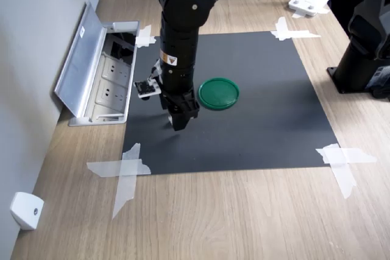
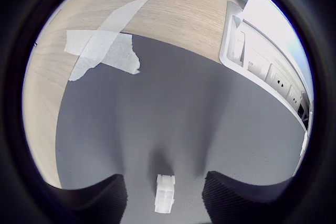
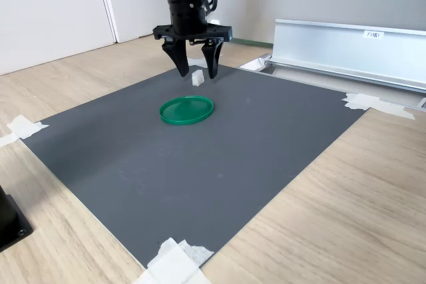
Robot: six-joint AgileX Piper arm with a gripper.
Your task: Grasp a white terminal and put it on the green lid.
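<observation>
A dark grey mat (image 3: 219,157) is taped at its corners to a wooden table (image 3: 346,211). Over it the gripper (image 3: 196,70) points straight down with its jaws spread wide, holding nothing. In the second exterior view, the white terminal (image 3: 197,79) stands on the mat between the fingertips (image 3: 181,68), apparently clear of both. The green lid (image 3: 187,109) lies flat just beside it, nearer the camera. An open floor socket box (image 1: 103,77) sits off the mat's edge.

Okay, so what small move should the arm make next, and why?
Probably close the fingers. The open gripper already straddles the white terminal, which stands on the mat between the fingertips and is not yet gripped. The green lid sits empty nearby.
</observation>
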